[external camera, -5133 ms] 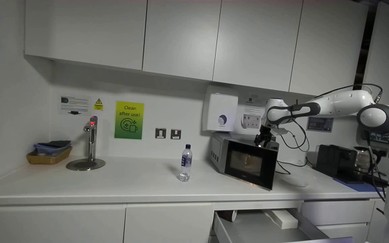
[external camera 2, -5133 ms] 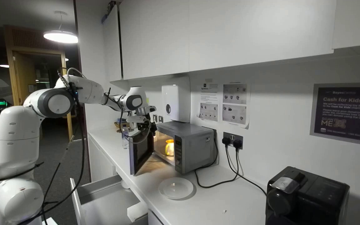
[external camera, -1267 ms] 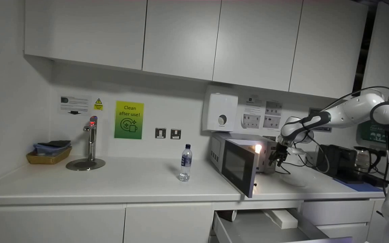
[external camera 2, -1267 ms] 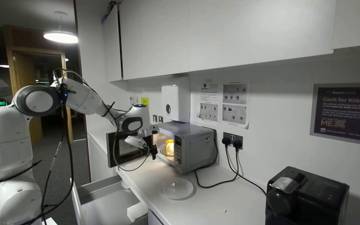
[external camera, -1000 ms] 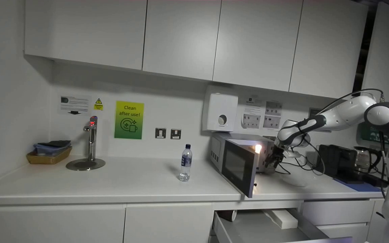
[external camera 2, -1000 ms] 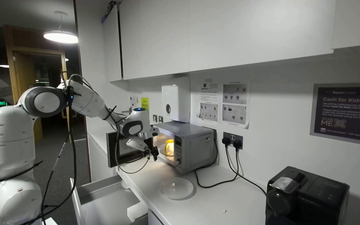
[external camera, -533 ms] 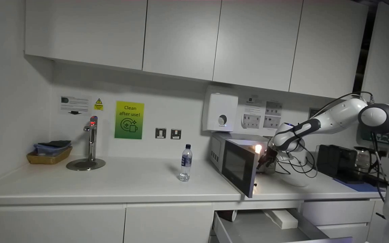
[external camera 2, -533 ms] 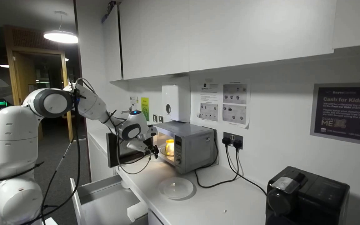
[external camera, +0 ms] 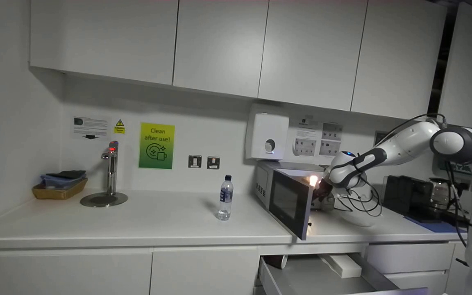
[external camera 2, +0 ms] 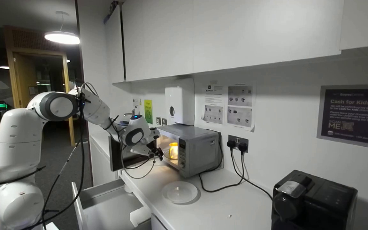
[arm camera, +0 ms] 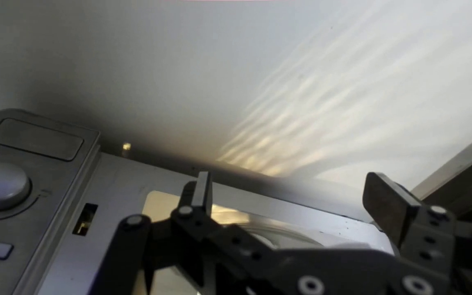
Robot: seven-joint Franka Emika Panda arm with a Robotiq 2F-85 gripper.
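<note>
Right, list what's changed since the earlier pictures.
The black rectangular microwave door has swung wider; the black two-fingered end effector, empty and open, has dropped from the door's top edge to the lit opening. The clear plastic bottle and round white plate stayed put.

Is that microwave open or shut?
Open. The microwave has its door swung out, and an exterior view shows its lit interior with a yellow object inside.

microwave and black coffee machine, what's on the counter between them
In an exterior view, a pale round plate, black cables and a small white object lie on the counter between the microwave and the black coffee machine.
</note>
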